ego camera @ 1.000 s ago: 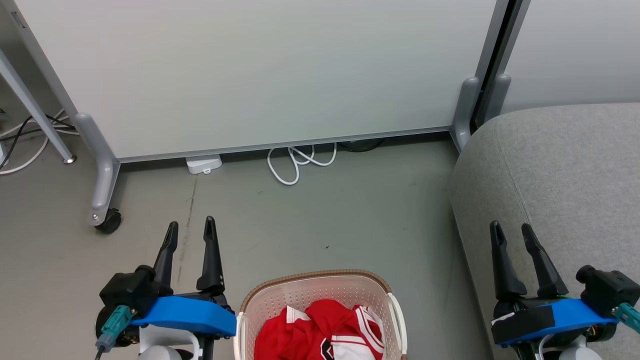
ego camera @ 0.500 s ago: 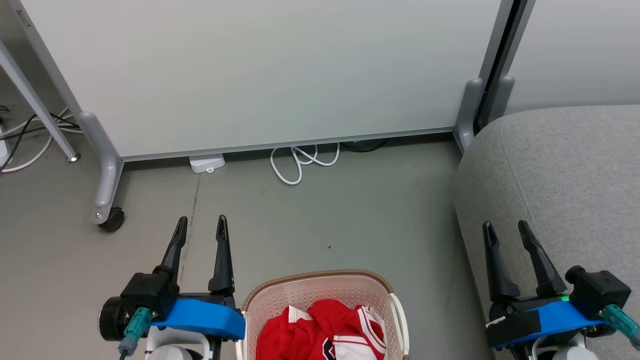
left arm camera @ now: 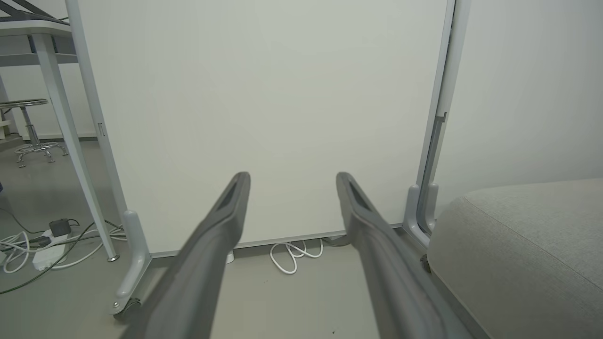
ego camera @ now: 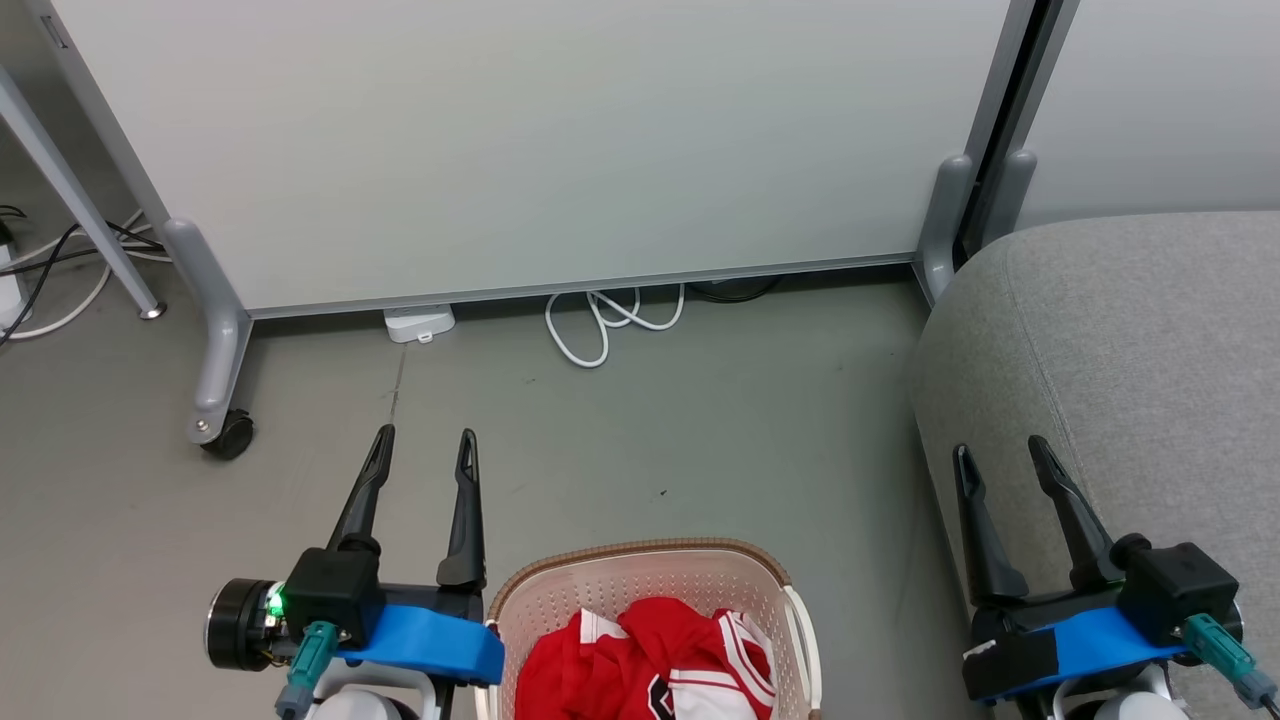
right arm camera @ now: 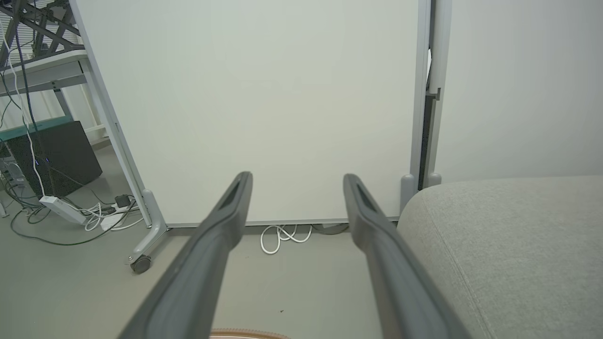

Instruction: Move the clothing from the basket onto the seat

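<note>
Pale partition panel standing on a grey floor, seen from above.
A looped white cable and a small white box lie under the panel's lower edge; a black caster carries its left foot. Further left stand a slanted table leg and tangled cables.
</note>
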Available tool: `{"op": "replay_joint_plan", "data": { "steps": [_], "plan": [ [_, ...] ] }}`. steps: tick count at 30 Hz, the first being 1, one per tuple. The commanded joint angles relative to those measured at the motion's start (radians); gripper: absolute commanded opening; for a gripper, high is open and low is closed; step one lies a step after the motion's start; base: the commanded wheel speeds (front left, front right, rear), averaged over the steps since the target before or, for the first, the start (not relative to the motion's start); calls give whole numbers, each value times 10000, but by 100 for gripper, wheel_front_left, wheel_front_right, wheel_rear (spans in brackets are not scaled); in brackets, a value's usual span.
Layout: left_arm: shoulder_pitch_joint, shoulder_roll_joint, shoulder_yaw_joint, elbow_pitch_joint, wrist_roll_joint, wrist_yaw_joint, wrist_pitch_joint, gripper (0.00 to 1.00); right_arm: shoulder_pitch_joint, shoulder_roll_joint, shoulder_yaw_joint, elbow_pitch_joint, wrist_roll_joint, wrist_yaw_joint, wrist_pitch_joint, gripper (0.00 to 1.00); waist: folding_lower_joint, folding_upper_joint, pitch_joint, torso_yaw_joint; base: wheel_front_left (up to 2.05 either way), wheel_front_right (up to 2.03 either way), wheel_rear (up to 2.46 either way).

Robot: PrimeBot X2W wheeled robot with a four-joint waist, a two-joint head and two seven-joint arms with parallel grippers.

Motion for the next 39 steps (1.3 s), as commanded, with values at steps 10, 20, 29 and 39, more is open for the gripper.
{"op": "replay_joint_plan", "data": {
  "steps": [10,20,29,39],
  "plan": [
    [-150,23,-131,-81,880,79,-226,100,78,-69,106,-119,-843,25,-233,100,0,0,14,67,0,0,0],
    [-102,15,-80,-64,961,11,-274,100,82,-70,142,-66,-977,24,-280,100,0,0,8,53,0,0,0],
    [-163,7,-63,0,911,-18,-274,100,18,-68,170,-24,-955,24,-279,100,0,0,53,19,0,0,0],
    [-752,49,-227,437,1124,-310,-273,100,-308,-65,259,-222,-833,24,-272,100,0,0,588,-527,0,0,0]
  ]
}}
